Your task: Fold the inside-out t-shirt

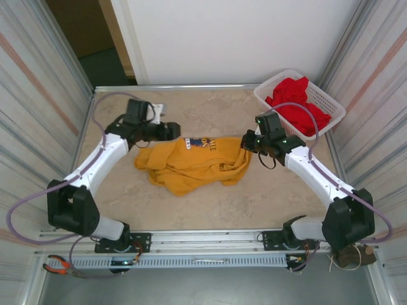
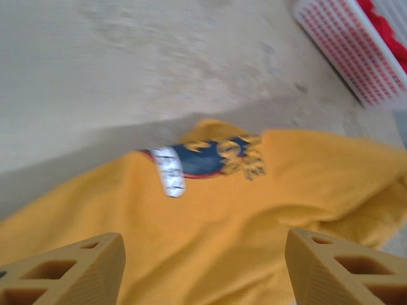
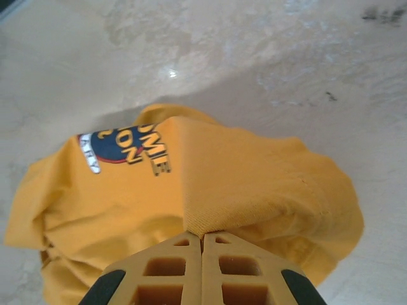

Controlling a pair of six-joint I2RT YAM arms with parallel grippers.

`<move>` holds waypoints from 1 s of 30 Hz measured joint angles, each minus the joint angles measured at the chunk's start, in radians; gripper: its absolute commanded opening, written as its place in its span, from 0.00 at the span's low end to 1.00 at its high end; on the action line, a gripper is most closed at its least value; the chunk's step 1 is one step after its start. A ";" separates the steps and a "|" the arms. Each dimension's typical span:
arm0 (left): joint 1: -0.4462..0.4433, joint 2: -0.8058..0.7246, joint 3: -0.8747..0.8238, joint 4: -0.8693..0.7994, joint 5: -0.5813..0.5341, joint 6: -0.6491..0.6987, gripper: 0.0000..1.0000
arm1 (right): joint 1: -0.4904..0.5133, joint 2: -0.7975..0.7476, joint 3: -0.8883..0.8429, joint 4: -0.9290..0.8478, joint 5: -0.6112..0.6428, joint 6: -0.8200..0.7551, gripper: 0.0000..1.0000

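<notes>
The inside-out t-shirt (image 1: 194, 164) is a mustard-yellow heap crumpled at mid-table, with a blue and white printed patch (image 1: 199, 142) at its far edge. My left gripper (image 1: 170, 131) hovers at the shirt's far left edge. In the left wrist view its fingers (image 2: 70, 270) stand wide apart above the yellow cloth (image 2: 222, 210), with nothing between them. My right gripper (image 1: 247, 142) sits at the shirt's right edge. Seen from the right wrist, the right gripper (image 3: 202, 236) is shut, pinching a raised fold of the t-shirt (image 3: 241, 178).
A white basket (image 1: 328, 101) holding a red garment (image 1: 297, 101) stands at the far right corner. The marbled tabletop (image 1: 210, 111) is fenced by a metal rail and side walls. Pliers (image 1: 60, 265) lie below the front rail at the left.
</notes>
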 measured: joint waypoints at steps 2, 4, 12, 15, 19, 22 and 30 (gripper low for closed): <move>-0.105 -0.023 -0.031 0.033 -0.036 0.000 0.71 | 0.004 -0.018 0.000 0.010 -0.011 0.000 0.00; -0.209 -0.016 -0.056 0.070 -0.087 0.005 0.74 | 0.006 -0.037 0.000 0.016 -0.020 0.000 0.00; -0.407 0.218 0.000 0.146 -0.246 0.092 0.77 | 0.031 -0.086 -0.001 0.030 -0.022 0.001 0.00; -0.426 0.284 0.028 0.154 -0.267 0.117 0.77 | 0.033 -0.098 -0.005 0.030 -0.022 0.001 0.00; -0.443 0.347 0.076 0.157 -0.291 0.135 0.77 | 0.033 -0.102 -0.008 0.030 -0.022 0.001 0.00; -0.449 0.387 0.108 0.158 -0.320 0.142 0.76 | 0.033 -0.108 -0.008 0.029 -0.023 0.004 0.00; -0.416 0.474 0.150 0.140 -0.340 0.155 0.00 | 0.029 -0.171 -0.046 0.029 -0.016 0.009 0.00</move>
